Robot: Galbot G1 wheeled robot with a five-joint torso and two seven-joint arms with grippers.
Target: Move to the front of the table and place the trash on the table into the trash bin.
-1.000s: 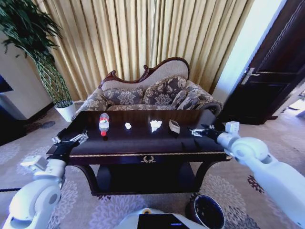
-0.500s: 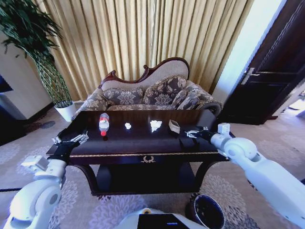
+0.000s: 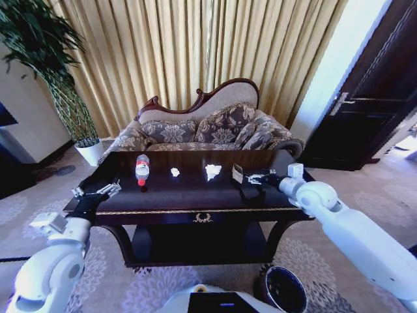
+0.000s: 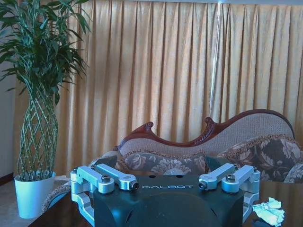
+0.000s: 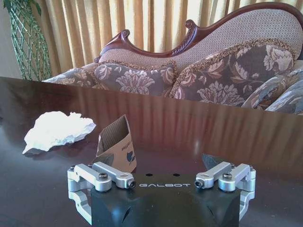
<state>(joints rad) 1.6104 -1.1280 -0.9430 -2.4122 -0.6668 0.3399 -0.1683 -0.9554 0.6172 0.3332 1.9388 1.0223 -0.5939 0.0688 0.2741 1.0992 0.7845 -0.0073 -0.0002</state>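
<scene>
The right claw (image 3: 251, 178), fingers spread, hovers beside the small cardboard box (image 3: 238, 173) on the surface (image 3: 195, 195); a nudge could topple it.

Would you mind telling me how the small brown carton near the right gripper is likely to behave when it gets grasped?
The small carton looks like thin cardboard with an open, creased top, so it would probably crush rather than resist. It seems light, so a nudge from the right gripper may slide it on the glossy table. It leans, so it may tip.
</scene>
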